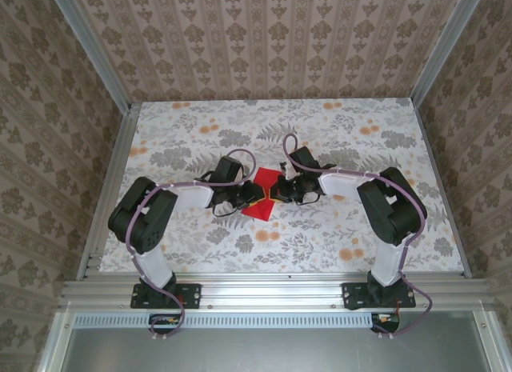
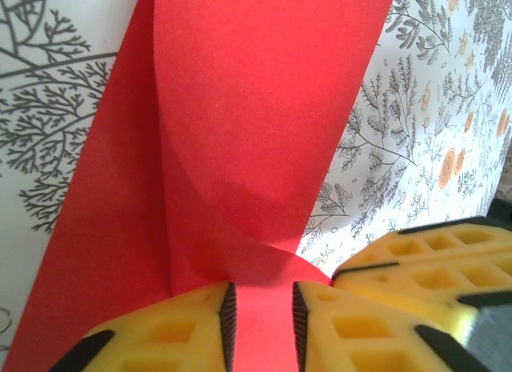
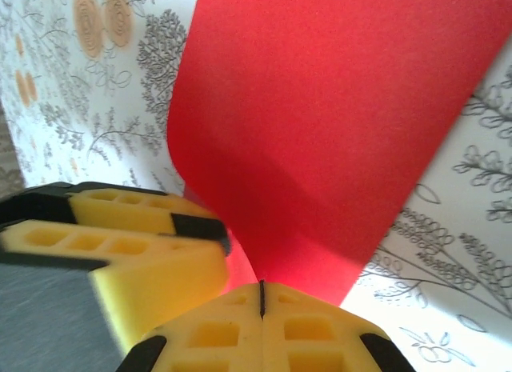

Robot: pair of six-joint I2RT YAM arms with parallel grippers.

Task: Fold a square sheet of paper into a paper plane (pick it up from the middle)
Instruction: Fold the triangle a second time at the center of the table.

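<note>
floral-print table [image 1: 336, 244], creased red square sheet of paper [image 1: 258, 210] at its middle

The left arm [image 1: 144, 216] and right arm [image 1: 392, 208] are wearing black joint housings and white links, a lilac cable [image 1: 178, 185] trailing along each. The left gripper [image 2: 262, 300] and right gripper [image 3: 262, 292] are showing yellow fingers [image 2: 152, 336] at six o'clock, pocketed with square recesses and edged black.

Item: one square sheet of paper [image 1: 258, 209], plain bright red, partly folded. You had it lying directly ahead of both fingertips. One flap curled up and over the flat layer. A strip lay in the gap of your left gripper [image 2: 260, 324], its jaws apart. The lower corner ran into the closed seam of your right gripper [image 3: 262, 298].
</note>
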